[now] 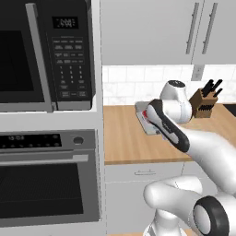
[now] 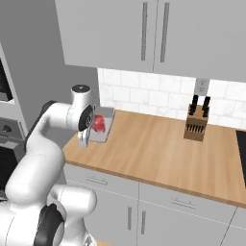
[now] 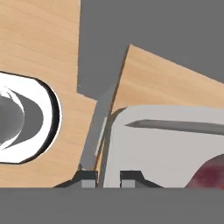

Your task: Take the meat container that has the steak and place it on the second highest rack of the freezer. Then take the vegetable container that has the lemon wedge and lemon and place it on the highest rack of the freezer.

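Hand view: pincer (image 3: 109, 177) clamped thin on tray (image 3: 175, 144) rim, steak (image 3: 210, 175) inside, just above desk (image 3: 39, 48). Edge-only hold; could tip or slip in transit.

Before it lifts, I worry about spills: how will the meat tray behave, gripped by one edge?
The tray looks rigid and shallow, so it probably won't flex. Held at one wall by the gripper, it may tilt. The steak lies loose and could slide.
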